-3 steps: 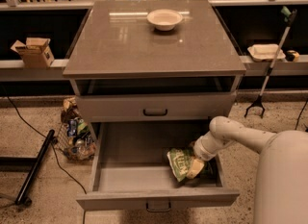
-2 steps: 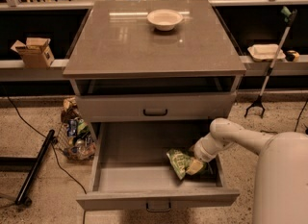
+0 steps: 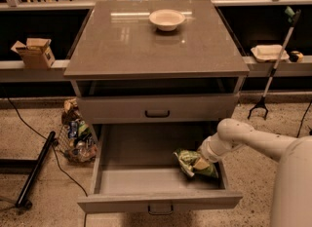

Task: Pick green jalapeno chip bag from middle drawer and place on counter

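Down in middle drawer (image 3: 141, 175), right side: pincer (image 3: 201, 162) touching green jalapeno chip bag (image 3: 187, 160) from right; grip cannot tell.

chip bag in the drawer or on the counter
In: the green jalapeno chip bag lies at the right of the open middle drawer, the gripper against it; the counter bears only a white bowl.
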